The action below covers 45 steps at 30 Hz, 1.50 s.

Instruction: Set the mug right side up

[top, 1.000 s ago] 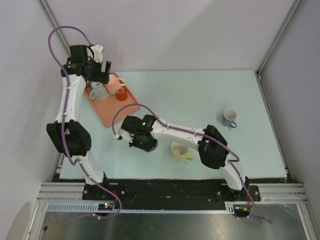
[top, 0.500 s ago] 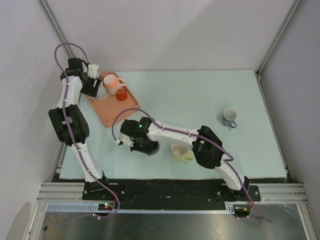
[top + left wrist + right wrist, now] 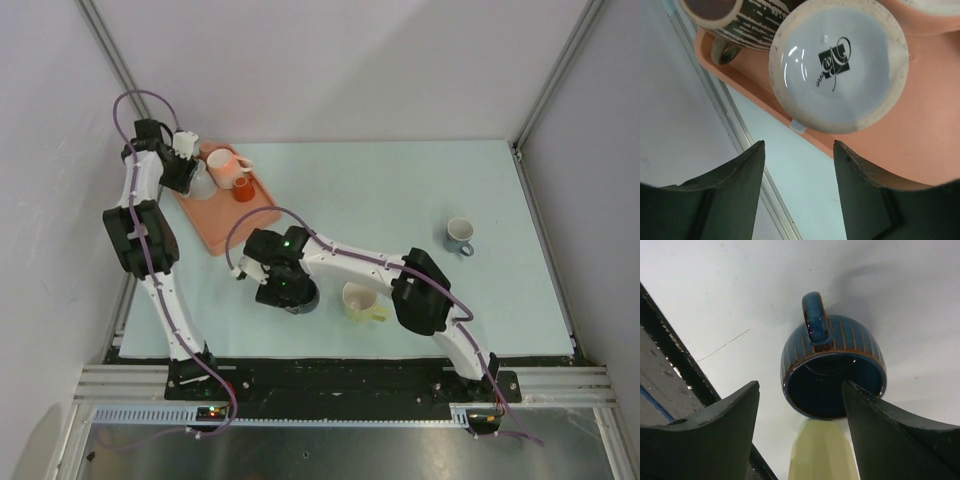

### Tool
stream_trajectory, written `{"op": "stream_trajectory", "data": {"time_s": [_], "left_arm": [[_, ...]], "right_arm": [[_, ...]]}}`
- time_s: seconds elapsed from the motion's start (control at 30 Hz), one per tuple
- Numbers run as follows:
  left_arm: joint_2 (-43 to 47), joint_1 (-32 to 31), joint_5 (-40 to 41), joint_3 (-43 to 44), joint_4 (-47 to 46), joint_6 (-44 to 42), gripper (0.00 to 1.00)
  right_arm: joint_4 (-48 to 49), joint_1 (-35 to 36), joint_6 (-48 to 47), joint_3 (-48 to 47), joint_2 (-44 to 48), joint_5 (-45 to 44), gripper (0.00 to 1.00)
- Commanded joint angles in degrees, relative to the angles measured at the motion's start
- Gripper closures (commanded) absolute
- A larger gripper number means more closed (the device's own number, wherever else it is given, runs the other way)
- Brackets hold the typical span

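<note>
1. Compared with a second ago, the left arm is sitting lower and further left, now over the far-left corner of the tray [image 3: 920, 145]. The right pincer [image 3: 800, 385] is in the same place but has opened, so the blue mug [image 3: 835, 375] is now showing in the top view.
2. The left pincer [image 3: 798, 145] is hanging released, its fingers spread and gripping nothing.
3. The pale mug [image 3: 840, 65] is standing upside down on the tray near its edge, its printed base facing the left wrist camera. A dark striped mug [image 3: 755, 20] is sitting just beside it.
4. The right pincer is also hanging released above the blue mug, one finger over its mouth and the other outside it.
5. The blue mug is resting on the worktop [image 3: 805, 200], its mouth facing the right wrist camera and its handle pointing away.
6. A yellow mug [image 3: 358, 300] is sitting near the blue one, and a grey mug [image 3: 459, 235] is standing well apart to the right.
</note>
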<state>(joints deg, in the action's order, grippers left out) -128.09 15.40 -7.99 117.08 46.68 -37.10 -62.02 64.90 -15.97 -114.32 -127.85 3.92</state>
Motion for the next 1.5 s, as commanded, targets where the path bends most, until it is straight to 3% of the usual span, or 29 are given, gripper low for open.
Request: {"op": "stream_trajectory", "data": {"time_s": [0.0, 0.2, 0.33, 0.6, 0.87, 0.97, 1.1, 1.2, 1.27, 1.33, 1.4, 1.47], "left_arm": [[-2.2, 0.3, -1.8, 3.8, -0.8, -3.1, 0.39], [-4.7, 0.3, -2.2, 4.8, -0.8, -5.6, 0.42], [-5.7, 0.4, -4.4, 5.4, -0.8, -6.9, 0.52], [-1.2, 0.3, -9.5, -0.2, -0.7, -8.9, 0.97], [8.9, 1.2, -8.9, -8.1, -0.7, -2.8, 1.00], [14.0, 1.2, -10.3, -12.0, -0.7, 2.0, 1.00], [21.2, 1.1, -13.9, -16.6, -0.8, 9.0, 1.00], [26.3, 1.0, -18.4, -19.2, -0.7, 14.0, 1.00], [29.4, 0.3, -22.1, -20.2, -0.7, 17.8, 1.00], [32.3, -1.2, -26.4, -20.6, -0.8, 21.1, 1.00], [34.5, -3.7, -30.4, -20.4, -0.8, 24.0, 1.00], [36.1, -6.3, -33.9, -19.8, -0.8, 27.0, 1.00]], "right_arm": [[1.5, 0.0, 1.3, -2.3, 6.9, 1.2, 0.27], [1.2, -0.5, 2.4, -2.0, 9.3, -0.2, 0.24], [1.1, -1.1, 3.6, -1.8, 10.1, -0.2, 0.24], [1.0, -2.0, 5.4, 0.0, 11.7, -0.2, 0.24], [3.7, -4.5, 8.0, 2.2, 16.0, 1.8, 0.21], [8.4, -6.8, 9.7, 4.1, 19.2, 5.1, 0.05], [19.3, -10.5, 15.5, 6.3, 22.3, 12.1, 0.01], [31.9, -15.2, 26.6, 9.7, 24.2, 19.9, 0.01], [45.7, -18.8, 37.2, 14.3, 25.5, 26.5, 0.01], [65.6, -21.8, 50.1, 20.1, 26.0, 31.8, 0.01], [81.7, -24.3, 63.4, 24.6, 24.8, 32.5, 0.01], [91.0, -26.2, 72.3, 25.6, 22.6, 31.5, 0.01]]}}
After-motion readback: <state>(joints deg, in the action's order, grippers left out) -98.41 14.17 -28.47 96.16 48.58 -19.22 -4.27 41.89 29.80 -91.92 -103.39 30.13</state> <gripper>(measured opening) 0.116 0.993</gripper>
